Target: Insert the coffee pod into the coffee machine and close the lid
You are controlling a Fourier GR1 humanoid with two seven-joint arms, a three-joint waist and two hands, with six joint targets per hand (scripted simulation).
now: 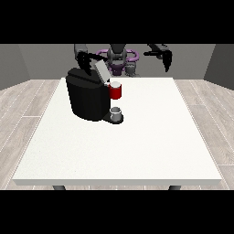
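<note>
- Coffee pod: no loose pod is visible on the table (137,146); it may already sit in the brew head, but the view is too small to confirm.
- Table: large, white, seen from across; the machine stands on its far half, toward the view's left.
- Coffee machine (87,98): black, bulky body, upright, with a red brew head (116,92) projecting from its front toward the view's right.
- Lid (101,71): grey flap, raised and tilted back above the red head; it is not closed.
- Robot (117,57): at the far edge behind the table, both arms raised.
- Hand at the view's left (84,63): above the top rear of the machine, just beside the raised lid; contact with the lid cannot be judged; finger pose not readable.
- Hand at the view's right (167,60): held in the air, well apart from the machine, hanging downward, holding nothing; fingers look relaxed.
- Cup (116,111): small, grey, on the machine's base directly under the red head.
</note>
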